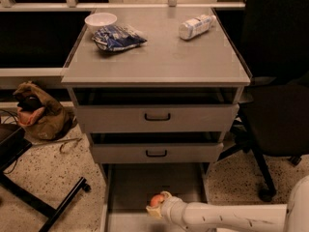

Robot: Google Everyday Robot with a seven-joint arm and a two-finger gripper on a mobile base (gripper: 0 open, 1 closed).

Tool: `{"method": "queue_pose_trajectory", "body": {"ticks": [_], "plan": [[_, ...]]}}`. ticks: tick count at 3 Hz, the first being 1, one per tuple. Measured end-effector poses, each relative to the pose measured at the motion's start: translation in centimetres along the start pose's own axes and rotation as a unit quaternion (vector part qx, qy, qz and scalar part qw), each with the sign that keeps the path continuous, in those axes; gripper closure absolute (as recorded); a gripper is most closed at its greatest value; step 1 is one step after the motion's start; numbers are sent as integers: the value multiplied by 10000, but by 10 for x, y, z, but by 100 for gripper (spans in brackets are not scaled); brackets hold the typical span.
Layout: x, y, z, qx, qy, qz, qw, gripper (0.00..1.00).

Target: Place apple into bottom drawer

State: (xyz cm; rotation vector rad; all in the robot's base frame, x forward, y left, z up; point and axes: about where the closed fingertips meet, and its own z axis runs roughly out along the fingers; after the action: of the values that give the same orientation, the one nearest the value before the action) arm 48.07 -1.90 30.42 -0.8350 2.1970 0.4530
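Speckled stone floor (53, 173) runs around a grey metal cabinet (82, 121) whose flat top serves as a counter (164, 62). At the counter's far left sits a white bowl (100, 20), with a crumpled blue bag (118, 37) touching its near side; a white bottle (195, 27) lies on its side at the far right, well apart from both. Below, the two upper drawers (193, 117) stand slightly ajar, each with a black handle. Under them the bottom drawer (128, 185) is pulled out toward the near side, its grey floor exposed. A white arm (227, 217) reaches in from the near right, and the gripper (158, 205) sits low over the middle of that drawer. Its pale fingers (166, 196) are closed around the apple (155, 200), which shows red-orange between them; whether the apple touches the drawer floor cannot be told. A brown bag (41, 115) slumps on the floor to the left, and a black chair (275, 105) stands to the right.
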Motion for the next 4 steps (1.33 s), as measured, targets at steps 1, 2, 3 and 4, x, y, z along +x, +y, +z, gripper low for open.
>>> {"method": "queue_pose_trajectory", "body": {"ticks": [1,2,3,4], "plan": [[0,0,0,0,0,0,10000,100],[7,-1,12,43,-6,-20,10000,100],[18,-8,40,343,-69,43,9994,100],[35,-16,65,566,-2,122,9983,100]]}}
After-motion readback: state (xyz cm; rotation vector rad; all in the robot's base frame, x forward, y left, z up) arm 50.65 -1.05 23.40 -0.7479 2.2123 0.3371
